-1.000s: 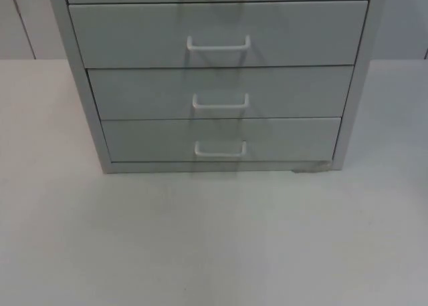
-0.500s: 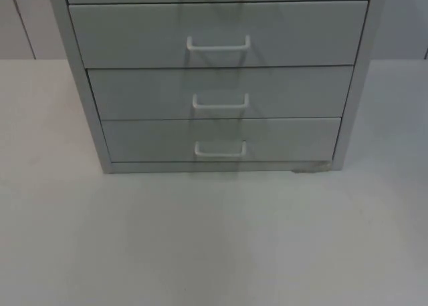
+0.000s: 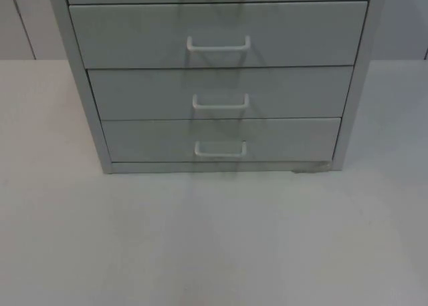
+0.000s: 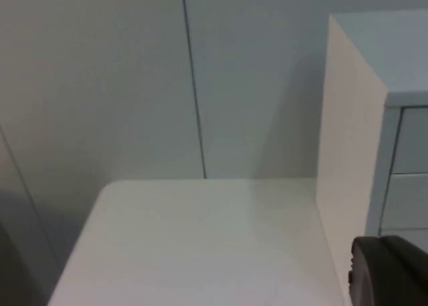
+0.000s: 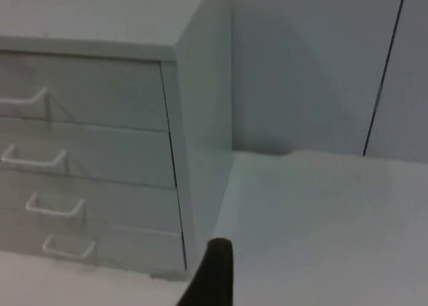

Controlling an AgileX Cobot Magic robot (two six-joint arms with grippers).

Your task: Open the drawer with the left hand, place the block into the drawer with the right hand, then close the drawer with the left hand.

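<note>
1. All drawers [image 3: 217, 92] of the cabinet [image 3: 80, 85] on the surface [image 3: 214, 239] are closed.
2. I cannot tell where the block is.
3. I cannot tell either claw's state.
4. Every step seems left.

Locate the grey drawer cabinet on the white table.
The grey metal drawer cabinet stands at the table's far middle, against the partition wall, all drawers shut.

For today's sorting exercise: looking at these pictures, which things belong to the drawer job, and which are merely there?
Belonging to the job:
- drawer cabinet, all drawers shut
- white handles
- left claw's fingertip, beside the cabinet's left side
- right claw's fingertip, off the cabinet's right front corner

Merely there:
- white table
- grey partition wall
</note>
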